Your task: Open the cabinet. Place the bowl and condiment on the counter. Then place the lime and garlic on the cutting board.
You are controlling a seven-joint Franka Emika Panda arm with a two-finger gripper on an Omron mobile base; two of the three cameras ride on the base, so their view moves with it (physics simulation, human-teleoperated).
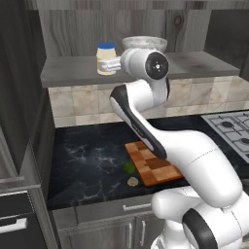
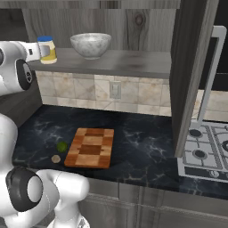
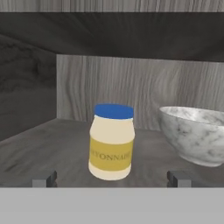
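Nearest to us, the counter (image 2: 147, 147) lay black and veined, with free marble at both sides of the cutting board (image 2: 90, 147). In the right base view the lime (image 2: 62, 146) sat just beside the board's edge at 9 o'clock, and the garlic (image 2: 55, 158) lay near the lime at about 7 o'clock from it; both rested on the marble, not on the board. A stove (image 2: 207, 151) took the counter's end at 3 o'clock.

Above the tiled wall (image 2: 89, 91), the cabinet (image 2: 191, 67) stood open, and its door hung edge-on above the stove side. The grey shelf (image 2: 120, 60) inside had bare room at the 3 o'clock side of the bowl (image 2: 91, 45).

The arm rose from the base, bent at the elbow over the board, and reached level toward the shelf's front edge. In the left base view it covered a part of the board and a part of the bowl (image 1: 144, 43).

The gripper (image 3: 111, 178) was wide open and held nothing. In the hand view its two dark fingertips (image 3: 43, 179) stood at each side of the condiment (image 3: 111, 142), low and well apart. They did not touch the jar. The jar stood upright on the shelf, blue lid on top.

The bowl stood near the jar at 3 o'clock. Behind both was the cabinet's back wall (image 3: 131, 87).
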